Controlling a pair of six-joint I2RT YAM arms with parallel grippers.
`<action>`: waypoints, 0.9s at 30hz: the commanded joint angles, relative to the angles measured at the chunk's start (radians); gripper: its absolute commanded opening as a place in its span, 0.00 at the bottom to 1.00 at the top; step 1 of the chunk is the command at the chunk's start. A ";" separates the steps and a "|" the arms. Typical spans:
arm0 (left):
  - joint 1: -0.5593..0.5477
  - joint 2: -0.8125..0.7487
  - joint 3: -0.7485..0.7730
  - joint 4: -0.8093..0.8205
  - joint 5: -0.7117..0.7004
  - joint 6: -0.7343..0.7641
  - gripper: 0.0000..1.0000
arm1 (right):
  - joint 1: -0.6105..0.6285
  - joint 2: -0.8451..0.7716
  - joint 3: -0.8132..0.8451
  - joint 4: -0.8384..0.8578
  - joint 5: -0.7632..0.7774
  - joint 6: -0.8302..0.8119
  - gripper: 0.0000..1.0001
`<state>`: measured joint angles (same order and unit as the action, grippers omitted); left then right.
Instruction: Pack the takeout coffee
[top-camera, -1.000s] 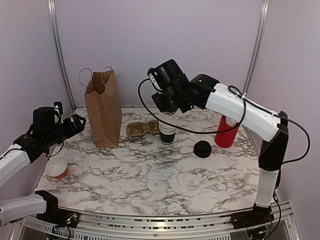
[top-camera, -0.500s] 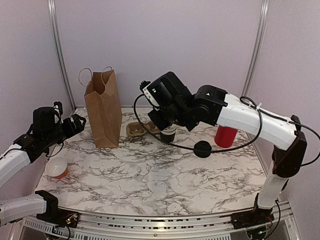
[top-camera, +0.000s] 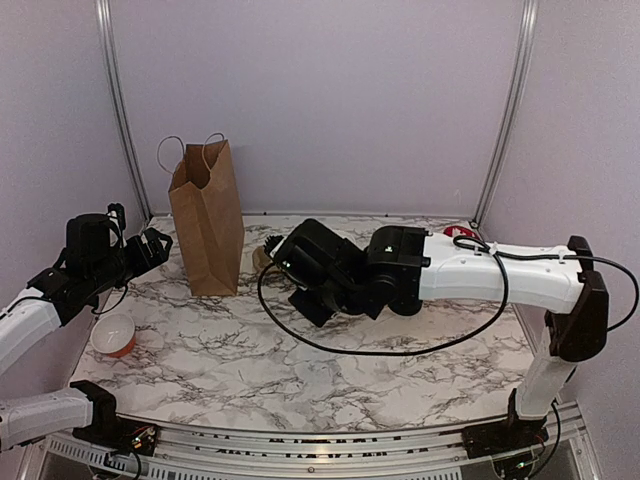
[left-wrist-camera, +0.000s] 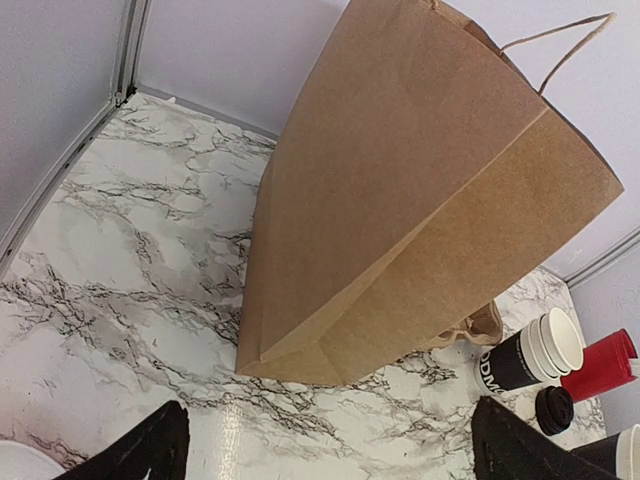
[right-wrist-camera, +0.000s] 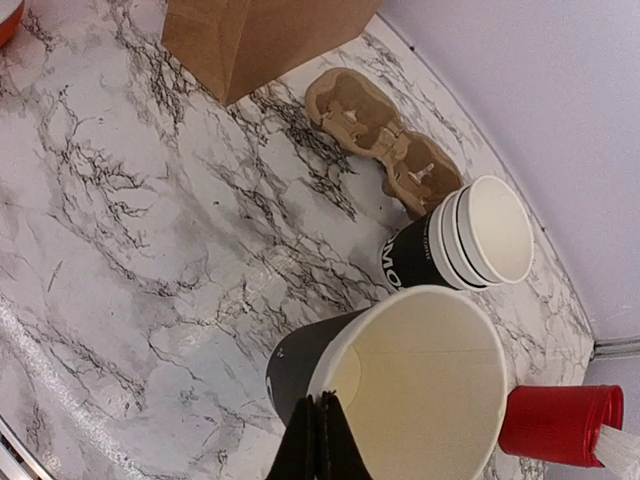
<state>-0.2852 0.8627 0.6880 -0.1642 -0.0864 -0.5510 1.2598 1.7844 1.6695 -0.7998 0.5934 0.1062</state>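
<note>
My right gripper (right-wrist-camera: 322, 402) is shut on the white rim of a single lidless black paper cup (right-wrist-camera: 420, 390), one finger inside and one outside, so the cup hangs tilted well above the marble. In the top view that gripper (top-camera: 303, 298) is at mid-table and the arm hides the cup. No lidded takeout coffee shows in any view. A stack of lidless black cups (right-wrist-camera: 470, 245) stands just beyond. The brown paper bag (top-camera: 205, 220) stands upright at the back left. My left gripper (left-wrist-camera: 330, 445) hangs open and empty, facing the bag (left-wrist-camera: 420, 190) from the left.
A cardboard cup carrier (right-wrist-camera: 385, 140) lies between the bag and the cup stack (left-wrist-camera: 530, 355). A loose black lid (left-wrist-camera: 553, 408) and a red cup (right-wrist-camera: 560, 425) sit to the right. A small orange bowl (top-camera: 113, 335) rests near the left edge.
My right arm has swung down and toward the near edge from above the cup stack, carrying the single cup over the table. It now hides the stack and lid from above. The left arm has not moved.
</note>
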 joint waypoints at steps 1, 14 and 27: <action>-0.005 0.005 -0.014 0.030 0.012 -0.003 0.99 | 0.018 -0.031 -0.052 0.032 -0.036 0.061 0.00; -0.005 0.010 -0.014 0.030 0.019 -0.006 0.99 | 0.072 0.054 -0.141 0.085 -0.043 0.114 0.00; -0.005 0.016 -0.012 0.032 0.023 -0.006 0.99 | 0.077 0.097 -0.156 0.119 -0.077 0.114 0.00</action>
<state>-0.2852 0.8711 0.6827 -0.1619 -0.0776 -0.5575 1.3266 1.8702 1.5101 -0.7132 0.5232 0.2104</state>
